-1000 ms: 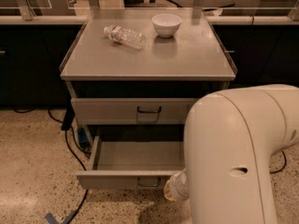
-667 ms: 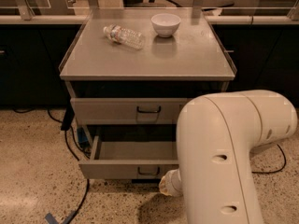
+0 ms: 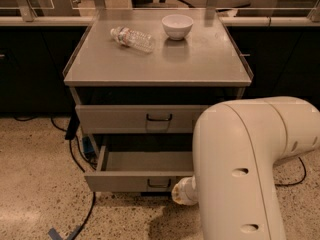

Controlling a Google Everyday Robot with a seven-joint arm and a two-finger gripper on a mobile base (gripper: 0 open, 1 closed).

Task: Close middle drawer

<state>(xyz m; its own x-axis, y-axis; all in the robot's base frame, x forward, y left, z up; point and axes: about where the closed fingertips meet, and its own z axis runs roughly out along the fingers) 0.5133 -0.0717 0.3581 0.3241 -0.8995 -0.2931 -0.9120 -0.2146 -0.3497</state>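
The hand (image 3: 183, 191) is sitting low at the middle drawer's (image 3: 131, 180) front, right of its handle (image 3: 159, 184), mostly hidden by the arm (image 3: 240, 169); how far open, I cannot tell. The drawer is standing pulled out toward the camera, long axis left-right, showing plain grey tray.

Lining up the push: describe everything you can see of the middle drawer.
The middle drawer is a wide, shallow grey metal tray, pulled partly out below the shut top drawer. Its visible floor is bare; a small dark bar handle sits mid-front. The arm's white casing covers its right end, and the gripper is partly in sight just right of the handle.
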